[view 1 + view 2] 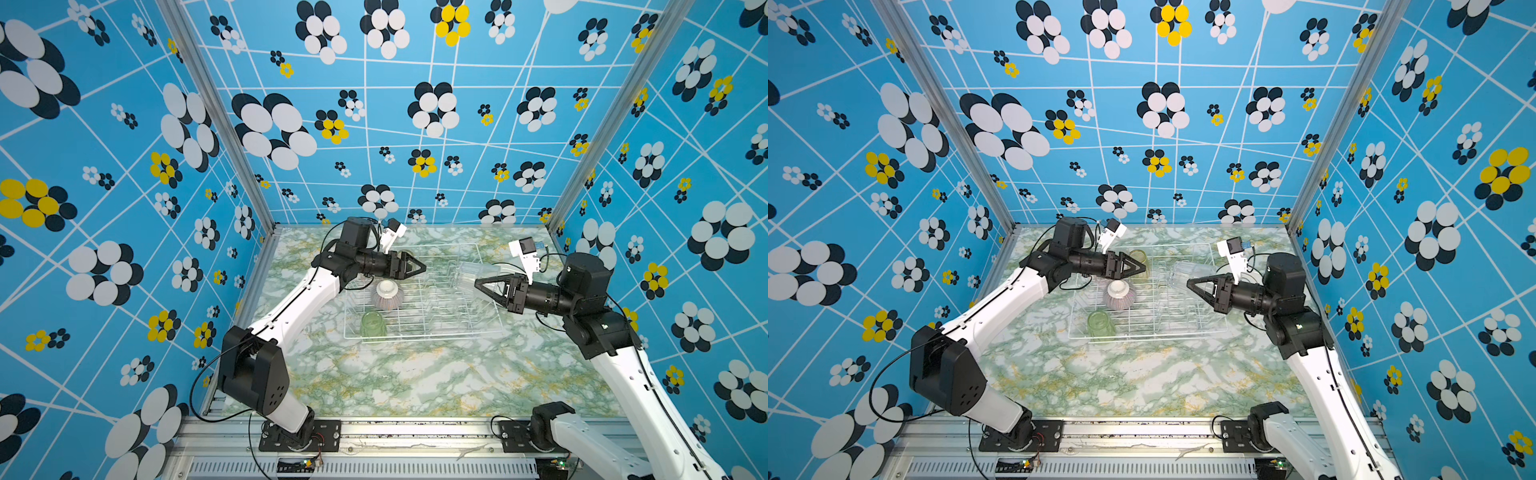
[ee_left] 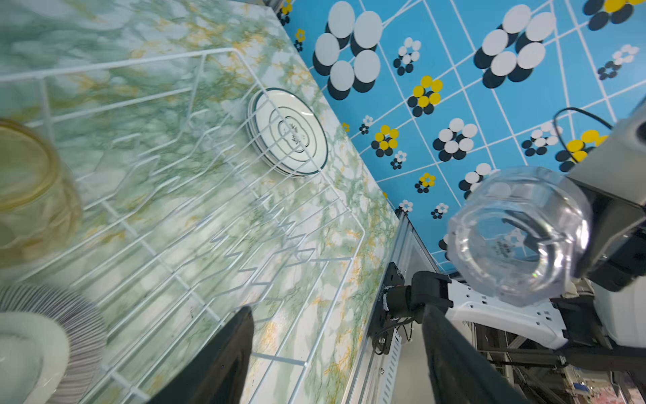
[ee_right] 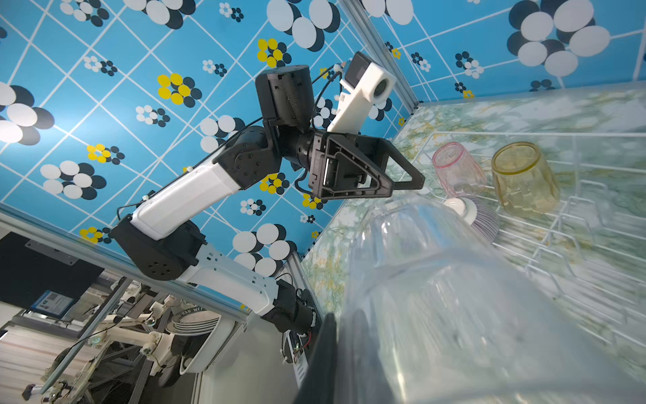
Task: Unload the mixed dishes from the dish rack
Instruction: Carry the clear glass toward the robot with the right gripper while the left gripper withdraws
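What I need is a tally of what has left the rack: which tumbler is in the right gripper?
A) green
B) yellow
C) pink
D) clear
D: the right gripper is shut on the clear tumbler, while the pink tumbler, yellow tumbler and green tumbler stand in the dish rack.

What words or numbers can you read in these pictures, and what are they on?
Nothing reads clearly enough to quote.
Plates: dark mark in the middle, too blurred to read.
Blue label in the background: too small to read.
Stacked dishes in the background: rim lettering, too blurred to read.
Clear tumbler: no writing visible.
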Robot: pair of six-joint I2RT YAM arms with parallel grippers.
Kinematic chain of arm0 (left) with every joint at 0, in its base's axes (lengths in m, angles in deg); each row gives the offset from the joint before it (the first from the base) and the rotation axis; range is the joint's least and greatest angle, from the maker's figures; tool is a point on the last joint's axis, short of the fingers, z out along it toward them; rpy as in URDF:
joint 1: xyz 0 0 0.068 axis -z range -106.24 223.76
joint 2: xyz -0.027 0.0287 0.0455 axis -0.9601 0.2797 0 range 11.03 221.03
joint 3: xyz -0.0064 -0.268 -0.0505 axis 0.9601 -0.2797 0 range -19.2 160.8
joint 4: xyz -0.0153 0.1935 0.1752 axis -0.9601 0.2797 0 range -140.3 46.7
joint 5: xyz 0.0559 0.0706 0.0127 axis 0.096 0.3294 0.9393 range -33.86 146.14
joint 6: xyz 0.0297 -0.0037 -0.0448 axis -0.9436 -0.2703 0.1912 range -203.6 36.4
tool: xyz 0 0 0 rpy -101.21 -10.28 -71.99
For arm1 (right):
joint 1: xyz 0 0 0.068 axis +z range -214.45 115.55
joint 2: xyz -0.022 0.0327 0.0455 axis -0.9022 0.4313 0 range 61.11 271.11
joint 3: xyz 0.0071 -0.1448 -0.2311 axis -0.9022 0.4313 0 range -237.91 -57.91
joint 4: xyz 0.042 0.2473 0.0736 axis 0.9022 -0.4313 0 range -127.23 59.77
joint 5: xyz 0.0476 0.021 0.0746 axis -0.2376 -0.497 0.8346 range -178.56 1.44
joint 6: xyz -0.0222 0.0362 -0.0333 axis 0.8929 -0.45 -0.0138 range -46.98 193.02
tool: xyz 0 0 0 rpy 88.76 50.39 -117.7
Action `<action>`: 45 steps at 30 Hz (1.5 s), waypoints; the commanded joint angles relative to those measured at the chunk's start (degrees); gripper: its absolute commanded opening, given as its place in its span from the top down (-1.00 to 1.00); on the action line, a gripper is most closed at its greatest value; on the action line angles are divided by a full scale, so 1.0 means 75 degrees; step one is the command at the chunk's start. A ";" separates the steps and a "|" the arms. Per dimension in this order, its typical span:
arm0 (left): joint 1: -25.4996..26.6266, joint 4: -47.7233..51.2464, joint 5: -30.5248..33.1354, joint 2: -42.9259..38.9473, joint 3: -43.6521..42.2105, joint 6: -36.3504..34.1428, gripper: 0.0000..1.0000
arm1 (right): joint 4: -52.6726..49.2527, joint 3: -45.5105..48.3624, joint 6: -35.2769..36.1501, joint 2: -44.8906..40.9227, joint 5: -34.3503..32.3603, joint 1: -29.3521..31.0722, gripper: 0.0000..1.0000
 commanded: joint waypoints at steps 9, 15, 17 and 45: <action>0.0010 0.3847 0.5585 -0.0923 0.0622 -0.1802 -0.59 | -0.5668 -0.1124 0.1335 0.0481 -0.6892 0.0001 1.00; -0.0103 0.4341 0.6204 -0.1013 0.0629 -0.1902 -0.63 | -0.5691 -0.0622 0.0939 0.1388 -0.8552 0.0001 1.00; -0.0144 0.4322 0.6107 -0.1041 0.0519 -0.1891 -0.62 | -0.5524 -0.0435 0.0900 0.1755 -0.8648 -0.0025 1.00; -0.0503 0.3958 0.5292 -0.0996 0.0098 -0.1891 -0.65 | -0.4893 -0.0205 0.1057 0.3220 -0.7332 -0.0007 1.00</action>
